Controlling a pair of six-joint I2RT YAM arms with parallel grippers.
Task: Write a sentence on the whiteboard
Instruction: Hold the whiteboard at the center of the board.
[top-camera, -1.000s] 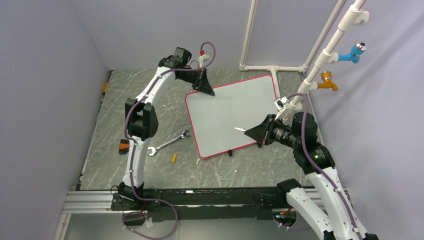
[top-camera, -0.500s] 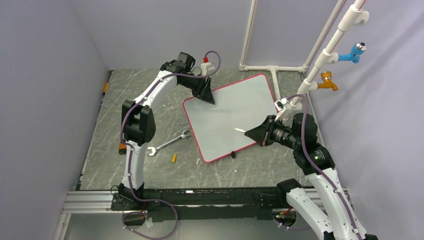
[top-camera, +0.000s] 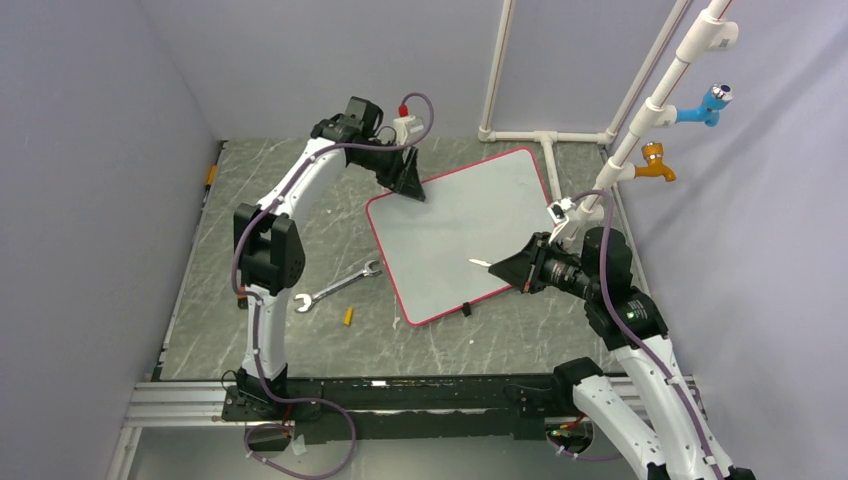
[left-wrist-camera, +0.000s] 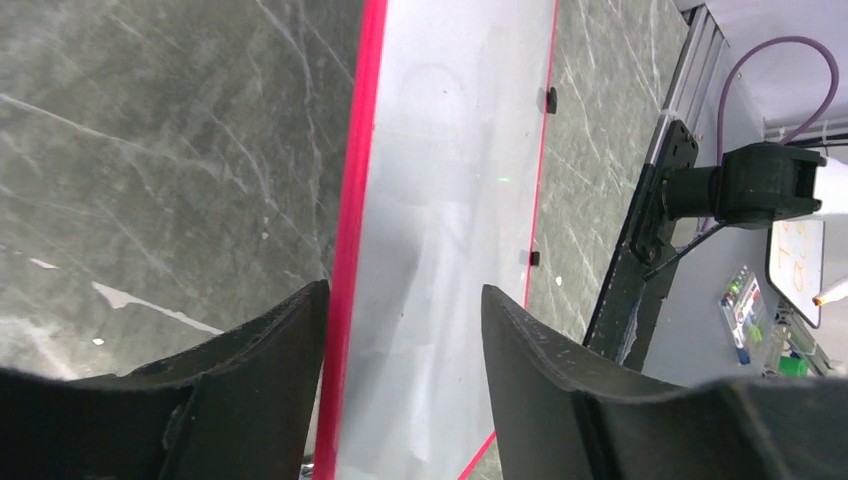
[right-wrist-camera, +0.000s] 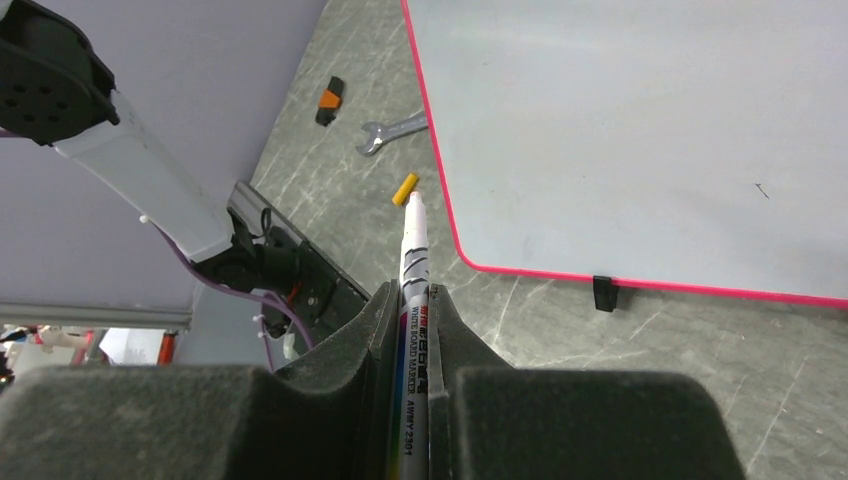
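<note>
Rail along the bottom edge of the overhead view carries both arm bases. Well above it, right of centre, the right gripper points toward the left of the frame. Its jaws are closed tight on a white marker, which the wrist view shows pinched between the two black fingers with its uncapped end sticking out ahead. From overhead the marker's tip lies over the lower right part of the whiteboard; whether it touches the surface cannot be told.

Left of centre on the grey marbled table, a small yellow cap lies near the board's lower left corner. A silver wrench lies slantwise a little above it, apart from the board. An orange-and-black piece lies beyond the wrench in the right wrist view.

The whiteboard lies flat in the middle of the table, turned somewhat off square, with a thin red-pink rim and a black clip foot on its lower edge.

At the board's upper left corner, the left gripper points down at it. In its wrist view the jaws stand wide apart, with the red rim and a strip of white surface between them. Contact cannot be judged.

White pipes run along the back wall at the upper right.
</note>
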